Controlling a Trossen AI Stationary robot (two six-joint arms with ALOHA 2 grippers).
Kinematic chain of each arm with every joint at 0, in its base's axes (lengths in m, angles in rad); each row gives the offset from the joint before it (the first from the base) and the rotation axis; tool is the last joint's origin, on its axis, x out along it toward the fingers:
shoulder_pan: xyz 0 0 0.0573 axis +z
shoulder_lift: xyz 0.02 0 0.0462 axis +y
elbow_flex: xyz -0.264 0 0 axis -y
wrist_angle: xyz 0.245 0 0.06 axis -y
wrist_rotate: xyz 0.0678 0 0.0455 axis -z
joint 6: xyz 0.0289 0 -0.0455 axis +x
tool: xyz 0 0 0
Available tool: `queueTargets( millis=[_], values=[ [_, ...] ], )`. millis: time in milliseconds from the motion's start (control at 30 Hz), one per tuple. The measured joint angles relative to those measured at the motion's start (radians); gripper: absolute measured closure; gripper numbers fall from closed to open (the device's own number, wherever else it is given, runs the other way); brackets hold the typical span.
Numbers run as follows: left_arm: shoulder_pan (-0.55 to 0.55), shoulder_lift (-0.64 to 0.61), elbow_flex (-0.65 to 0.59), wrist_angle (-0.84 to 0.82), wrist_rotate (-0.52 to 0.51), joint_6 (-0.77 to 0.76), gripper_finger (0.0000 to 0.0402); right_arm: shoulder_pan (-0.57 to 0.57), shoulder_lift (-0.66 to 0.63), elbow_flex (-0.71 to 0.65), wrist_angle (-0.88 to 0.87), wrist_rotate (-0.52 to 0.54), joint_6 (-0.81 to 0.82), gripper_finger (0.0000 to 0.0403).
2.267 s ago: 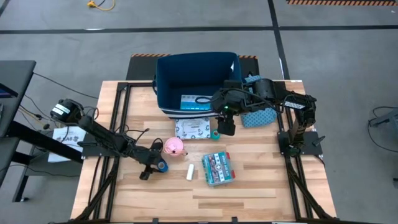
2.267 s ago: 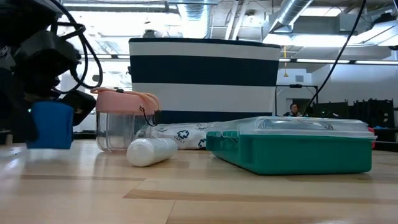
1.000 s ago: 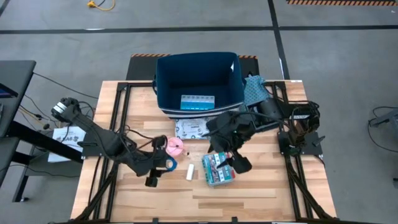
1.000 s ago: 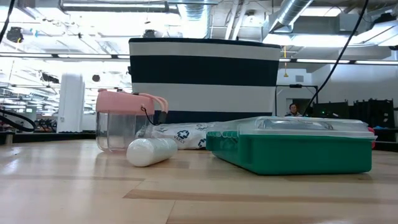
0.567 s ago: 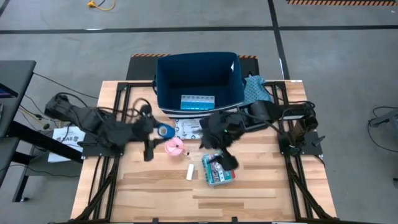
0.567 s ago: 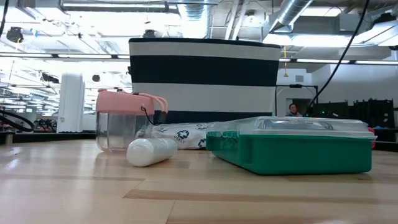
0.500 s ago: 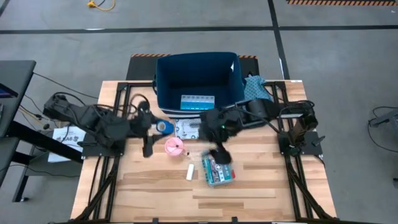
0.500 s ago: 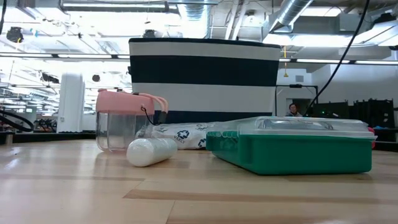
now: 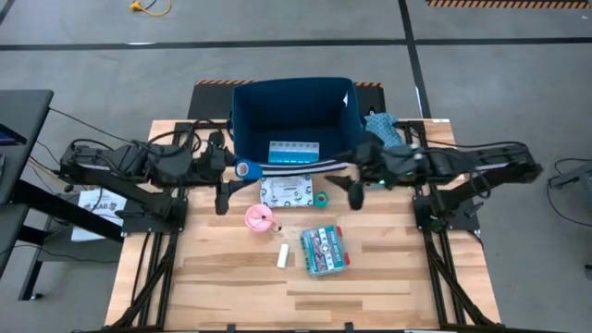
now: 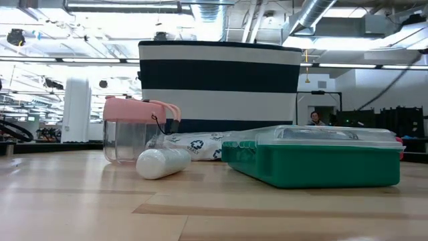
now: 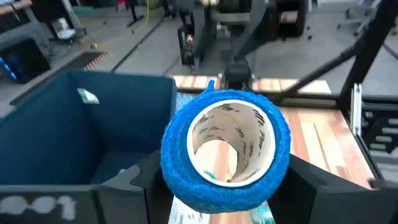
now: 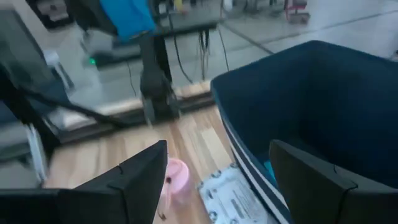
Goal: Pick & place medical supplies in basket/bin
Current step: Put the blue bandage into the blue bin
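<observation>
- The left hand [image 11: 225, 186], clamped on the blue tape roll [image 9: 246, 169], should clear the large navy soft-sided bin's [image 9: 242, 129] seven-o'clock rim before releasing.
- The right hand [image 9: 344, 190] waits, fingers apart.

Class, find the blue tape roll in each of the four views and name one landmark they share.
High view: blue tape roll in the left tool, at the bin's near-left corner.
Low view: not in it.
Left wrist view: centre, held.
Right wrist view: top left.
Shared landmark: the navy bin.
</observation>
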Motion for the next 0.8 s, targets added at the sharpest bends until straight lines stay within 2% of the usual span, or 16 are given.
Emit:
queueTargets(
  millis=[133, 300, 467, 667, 800],
  values=[
    [0.104, 0.006, 0.000, 0.025, 0.083, 0.048, 0.0209, -0.012, -0.106, -0.125, 0.118, -0.079, 0.007, 0.0127],
    [0.271, 0.035, 0.000, 0.037, 0.210, 0.090, 0.0209, -0.001, -0.134, -0.139, 0.130, -0.083, -0.007, 0.0127],
    [0.446, 0.094, 0.000, 0.090, 0.364, 0.121, 0.0209, -0.005, -0.135, -0.139, 0.127, -0.081, -0.144, 0.0127],
    [0.639, 0.233, 0.000, 0.231, 0.528, 0.124, 0.0209, -0.061, -0.123, -0.139, 0.120, 0.022, -0.213, 0.0127],
    [0.714, 0.343, 0.000, 0.354, 0.613, 0.124, 0.0209, -0.118, -0.124, -0.139, 0.120, 0.026, -0.215, 0.0127]
  ],
)
